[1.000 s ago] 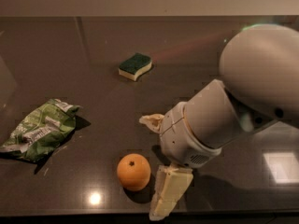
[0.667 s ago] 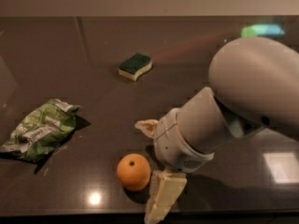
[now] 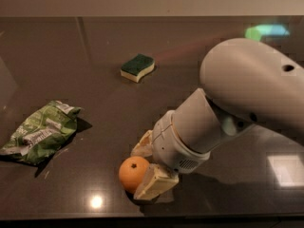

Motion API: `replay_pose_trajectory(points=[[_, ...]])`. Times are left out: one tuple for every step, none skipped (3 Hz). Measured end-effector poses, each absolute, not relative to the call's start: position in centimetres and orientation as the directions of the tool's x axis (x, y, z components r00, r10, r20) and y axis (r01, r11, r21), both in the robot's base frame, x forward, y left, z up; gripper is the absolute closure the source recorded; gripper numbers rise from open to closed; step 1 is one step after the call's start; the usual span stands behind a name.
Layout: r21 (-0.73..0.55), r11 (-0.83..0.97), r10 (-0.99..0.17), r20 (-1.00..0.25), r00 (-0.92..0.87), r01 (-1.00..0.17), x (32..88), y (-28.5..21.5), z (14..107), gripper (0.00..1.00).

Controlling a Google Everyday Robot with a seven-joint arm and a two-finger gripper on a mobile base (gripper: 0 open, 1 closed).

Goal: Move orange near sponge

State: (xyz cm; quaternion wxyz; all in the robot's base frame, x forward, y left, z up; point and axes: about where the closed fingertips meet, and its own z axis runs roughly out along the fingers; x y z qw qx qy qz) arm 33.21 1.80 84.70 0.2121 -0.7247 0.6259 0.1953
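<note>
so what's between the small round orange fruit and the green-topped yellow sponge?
One gripper finger just behind the round orange fruit, per the camera view, then bare dark tabletop to the green-topped sponge; the crumpled green snack bag lies off left, the gripper at the orange's right.

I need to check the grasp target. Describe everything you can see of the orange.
The orange is a small round fruit with smooth, matte orange skin and a dark stem dot on its upper side. It looks whole and sits on the dark glossy table near the front edge. The gripper is open around it, with one pale finger behind it and the other overlapping its lower right side. Whether they touch it cannot be told.
</note>
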Motion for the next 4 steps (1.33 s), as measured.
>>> replay_pose_trajectory(points=[[-0.044, -0.103, -0.831, -0.546, 0.11, -0.994, 33.9, 1.4, 85.3, 0.64], [-0.046, -0.02, -0.837, -0.545, 0.042, -0.999, 36.9, -0.2, 87.2, 0.88], [-0.082, 0.077, -0.832, -0.555, -0.019, -0.994, 41.2, -2.4, 89.8, 1.0], [-0.141, 0.16, -0.82, -0.57, -0.052, -0.977, 46.2, -4.3, 91.9, 1.0]])
